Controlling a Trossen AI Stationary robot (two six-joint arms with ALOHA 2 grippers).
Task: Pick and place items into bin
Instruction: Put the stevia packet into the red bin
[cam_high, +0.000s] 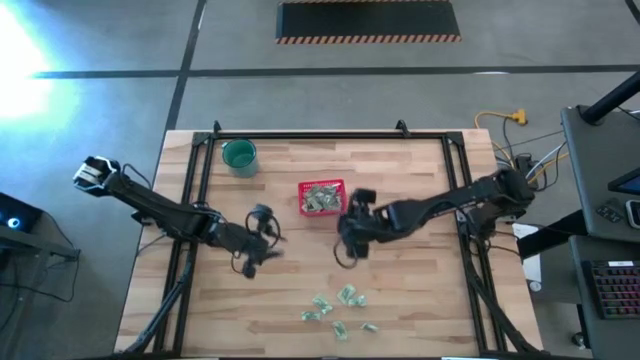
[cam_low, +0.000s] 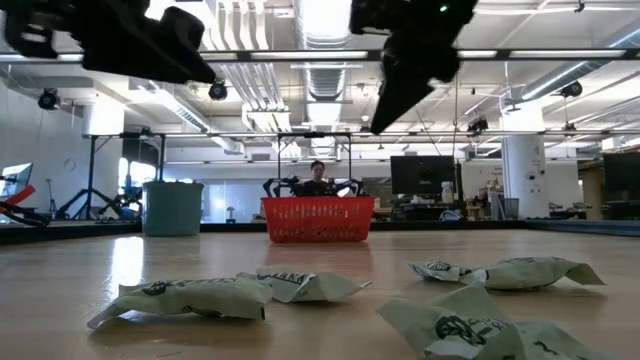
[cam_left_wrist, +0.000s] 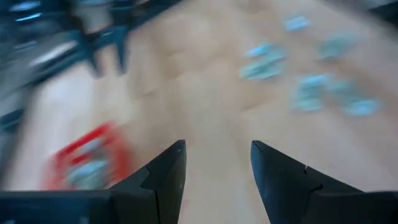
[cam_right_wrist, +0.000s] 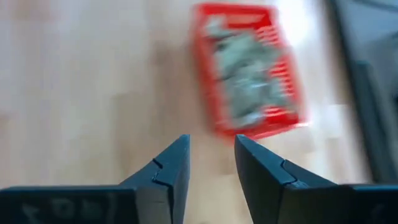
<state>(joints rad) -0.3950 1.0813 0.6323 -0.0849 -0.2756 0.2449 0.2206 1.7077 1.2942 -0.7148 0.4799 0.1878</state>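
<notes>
Small pale green-and-white crinkly packets (cam_high: 338, 312) scattered loose at near edge of wooden tabletop (cam_high: 420, 290); many more heaped inside small rectangular red plastic mesh basket (cam_high: 322, 197) at tabletop middle. Round teal-green cup (cam_high: 239, 156) standing near far left corner, contents not visible. Left tool (cam_high: 262, 240) well above tabletop, left of basket, fingers (cam_left_wrist: 163, 180) parted, grasping nothing. Right tool (cam_high: 350, 235) just beside basket's near right corner, fingers (cam_right_wrist: 169, 168) apart, empty. Dark print on packets, too blurred to read
</notes>
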